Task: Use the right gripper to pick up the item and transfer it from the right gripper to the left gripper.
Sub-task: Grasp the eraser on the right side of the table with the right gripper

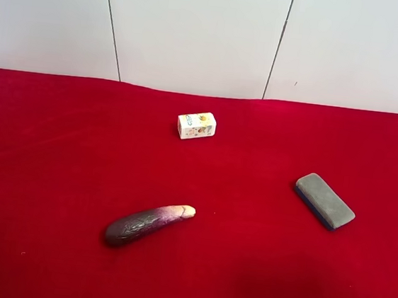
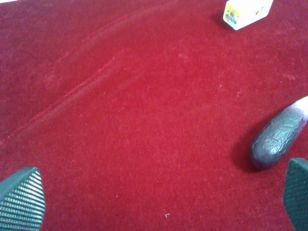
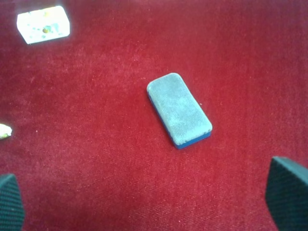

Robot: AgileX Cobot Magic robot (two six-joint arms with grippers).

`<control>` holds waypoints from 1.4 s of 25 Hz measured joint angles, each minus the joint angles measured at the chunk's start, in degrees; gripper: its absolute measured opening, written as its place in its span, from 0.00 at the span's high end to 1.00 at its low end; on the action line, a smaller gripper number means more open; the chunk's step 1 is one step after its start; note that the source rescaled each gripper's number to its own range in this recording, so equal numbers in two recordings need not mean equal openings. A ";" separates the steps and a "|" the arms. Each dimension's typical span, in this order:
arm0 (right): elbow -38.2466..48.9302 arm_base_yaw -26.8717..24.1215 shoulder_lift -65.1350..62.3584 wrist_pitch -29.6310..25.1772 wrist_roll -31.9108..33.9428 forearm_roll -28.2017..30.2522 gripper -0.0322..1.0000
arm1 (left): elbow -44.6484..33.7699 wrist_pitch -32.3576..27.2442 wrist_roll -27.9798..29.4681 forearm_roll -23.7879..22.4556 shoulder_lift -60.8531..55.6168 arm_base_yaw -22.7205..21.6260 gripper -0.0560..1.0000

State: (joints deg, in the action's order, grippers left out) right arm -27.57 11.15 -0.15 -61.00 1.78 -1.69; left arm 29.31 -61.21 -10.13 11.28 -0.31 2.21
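The item (image 1: 325,201), a flat grey-faced block with a blue backing, lies flat on the red cloth at the right of the exterior high view. It also shows in the right wrist view (image 3: 179,109), in the middle of the frame. My right gripper (image 3: 147,204) is open and empty, its fingertips (image 3: 287,192) wide apart, short of the item and above the cloth. My left gripper (image 2: 159,204) is open and empty over bare cloth, with the eggplant beside one fingertip (image 2: 20,199). Neither arm shows in the exterior high view.
A purple eggplant (image 1: 147,224) lies at the front middle; it also shows in the left wrist view (image 2: 280,137). A small white printed box (image 1: 196,125) stands at the back middle, also in the right wrist view (image 3: 43,24) and left wrist view (image 2: 247,10). A white wall stands behind the table.
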 joint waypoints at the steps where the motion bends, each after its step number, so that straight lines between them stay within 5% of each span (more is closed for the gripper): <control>1: 0.05 0.00 0.00 0.00 0.00 0.00 0.00 | 0.00 0.00 0.00 0.00 0.00 0.00 0.00; 35: 0.05 0.00 0.00 0.00 0.00 0.00 0.00 | 0.00 -0.02 0.00 0.00 0.00 0.00 0.00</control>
State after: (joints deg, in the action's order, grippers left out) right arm -27.52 11.15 -0.15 -61.00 1.78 -1.69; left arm 29.31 -61.23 -10.13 11.28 -0.31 2.21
